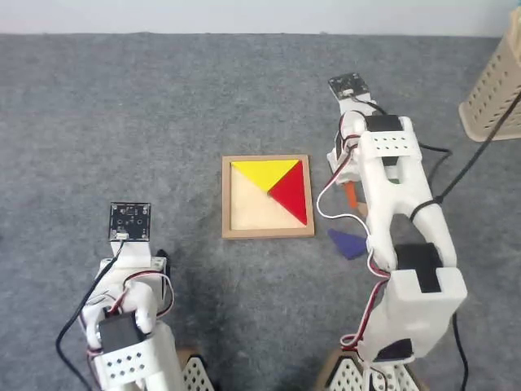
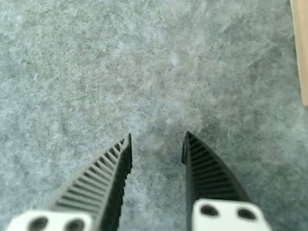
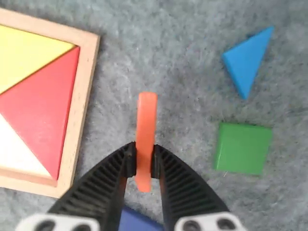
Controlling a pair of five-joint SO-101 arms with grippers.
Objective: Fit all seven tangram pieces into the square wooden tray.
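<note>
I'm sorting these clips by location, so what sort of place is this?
Probably a robotics lab or hobby bench: a grey felt-covered table, the left arm and right arm mounted side by side, and a square wooden tray holding a yellow triangle and red triangle.

Tabletop [image 1: 163, 122] was covered in grey, fuzzy felt-like mat with mottled texture, spanning whole work area. Beige slotted container [image 1: 494, 85] stood upright at far right corner, cut off by frame edge, rows of small vertical slots in its walls. Pale wall [image 1: 244, 15] ran as narrow strip beyond tabletop's far edge.
</note>
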